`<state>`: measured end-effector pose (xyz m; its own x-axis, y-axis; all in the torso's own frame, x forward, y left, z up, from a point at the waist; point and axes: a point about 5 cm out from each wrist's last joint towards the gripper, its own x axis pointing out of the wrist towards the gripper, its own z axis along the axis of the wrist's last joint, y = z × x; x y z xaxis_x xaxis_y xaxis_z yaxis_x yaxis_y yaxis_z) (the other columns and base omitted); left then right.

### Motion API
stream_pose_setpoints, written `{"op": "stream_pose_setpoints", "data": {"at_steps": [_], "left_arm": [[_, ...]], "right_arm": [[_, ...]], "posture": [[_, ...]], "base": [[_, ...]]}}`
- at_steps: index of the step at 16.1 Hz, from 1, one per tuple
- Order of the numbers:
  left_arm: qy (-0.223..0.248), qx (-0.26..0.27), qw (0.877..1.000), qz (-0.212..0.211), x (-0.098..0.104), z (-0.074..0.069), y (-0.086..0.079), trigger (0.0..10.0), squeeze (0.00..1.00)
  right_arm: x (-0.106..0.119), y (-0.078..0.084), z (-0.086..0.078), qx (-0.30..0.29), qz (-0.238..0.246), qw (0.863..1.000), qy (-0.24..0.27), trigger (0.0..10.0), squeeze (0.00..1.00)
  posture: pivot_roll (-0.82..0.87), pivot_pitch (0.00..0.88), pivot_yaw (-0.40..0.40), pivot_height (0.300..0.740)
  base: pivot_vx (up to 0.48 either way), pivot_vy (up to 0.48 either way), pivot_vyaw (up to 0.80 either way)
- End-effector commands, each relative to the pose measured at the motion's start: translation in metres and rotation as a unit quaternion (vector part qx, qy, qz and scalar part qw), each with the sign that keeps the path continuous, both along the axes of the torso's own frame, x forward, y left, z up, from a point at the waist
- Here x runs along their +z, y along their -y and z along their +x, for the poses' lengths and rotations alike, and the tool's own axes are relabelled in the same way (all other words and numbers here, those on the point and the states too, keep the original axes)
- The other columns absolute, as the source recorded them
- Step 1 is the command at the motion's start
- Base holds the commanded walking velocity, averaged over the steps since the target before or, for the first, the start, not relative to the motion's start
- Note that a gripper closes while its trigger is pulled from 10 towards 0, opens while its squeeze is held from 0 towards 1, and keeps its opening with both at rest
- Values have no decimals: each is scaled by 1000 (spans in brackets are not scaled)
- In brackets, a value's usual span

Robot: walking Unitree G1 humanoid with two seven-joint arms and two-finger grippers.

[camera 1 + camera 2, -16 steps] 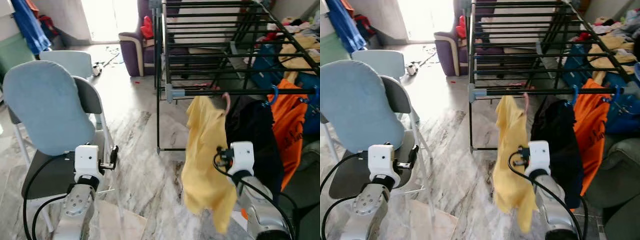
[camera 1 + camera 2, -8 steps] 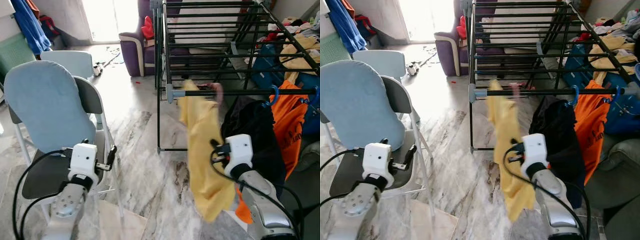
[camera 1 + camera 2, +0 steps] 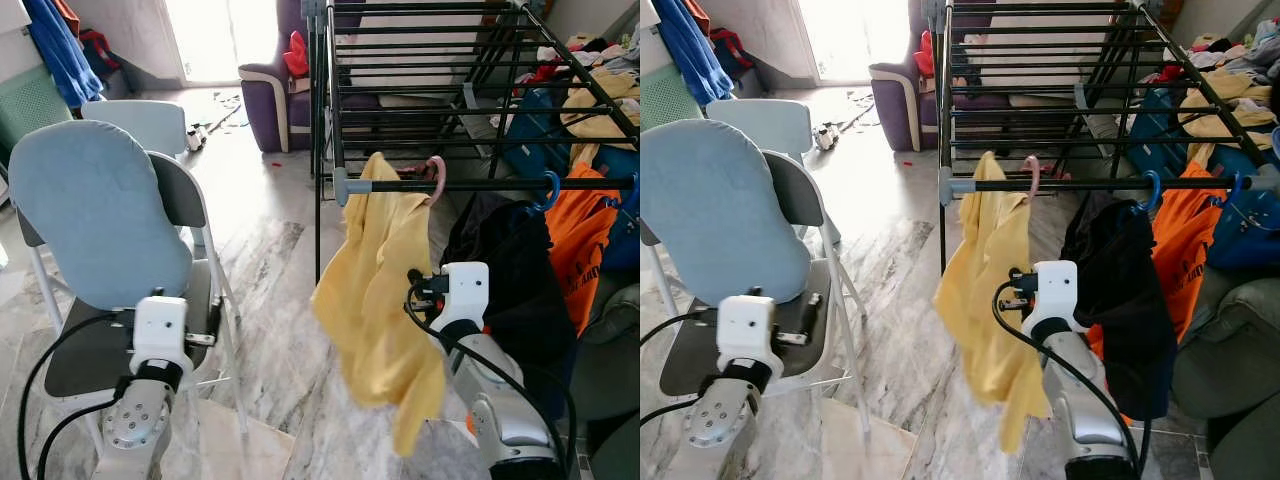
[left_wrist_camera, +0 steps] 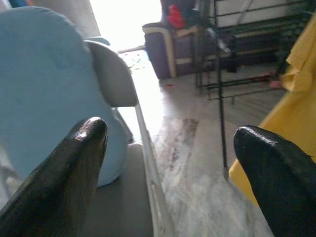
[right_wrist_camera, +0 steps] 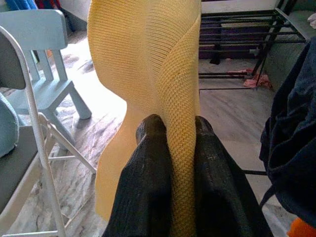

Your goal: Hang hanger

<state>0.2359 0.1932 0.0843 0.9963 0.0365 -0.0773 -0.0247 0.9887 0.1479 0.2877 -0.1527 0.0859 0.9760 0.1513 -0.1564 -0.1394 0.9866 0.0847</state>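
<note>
The right tool (image 5: 170,148) is closed on a fold of the yellow garment (image 3: 385,290). This garment hangs from a pink hanger (image 3: 437,175), whose hook already sits over the front rail (image 3: 480,184) of the drying rack. The hook lies above the tool and further away. The left tool (image 4: 173,163) stands wide open and empty beside the chair (image 3: 95,225).

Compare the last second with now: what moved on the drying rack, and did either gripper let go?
The pink hanger carrying the yellow garment rose from just under the front rail and its hook now sits over it. The right gripper stays shut on the yellow fabric; nothing was released. The left gripper remains open and idle by the blue chair. The black and orange clothes hang as before.
</note>
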Motion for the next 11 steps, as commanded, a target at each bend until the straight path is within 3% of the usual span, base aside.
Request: {"op": "stream_pose_setpoints", "data": {"at_steps": [1,4,9,11], "left_arm": [[8,14,1000,3,3,1,-3,10000,0],[-7,-8,1000,-10,-3,-1,11,10000,0],[1,-14,1000,-7,-1,4,11,10000,0],[1,-16,1000,-5,0,5,12,10000,0]], "right_arm": [[17,3,3,-8,3,999,49,10000,0],[14,5,3,3,2,999,44,10000,0],[12,1,6,18,-7,999,43,10000,0],[12,1,7,17,-5,999,42,10000,0]], "posture": [[-33,0,11,740],[-38,0,2,740],[-38,0,6,740],[-43,0,15,740]], "base": [[0,0,0],[0,0,0],[0,0,0],[0,0,569]]}}
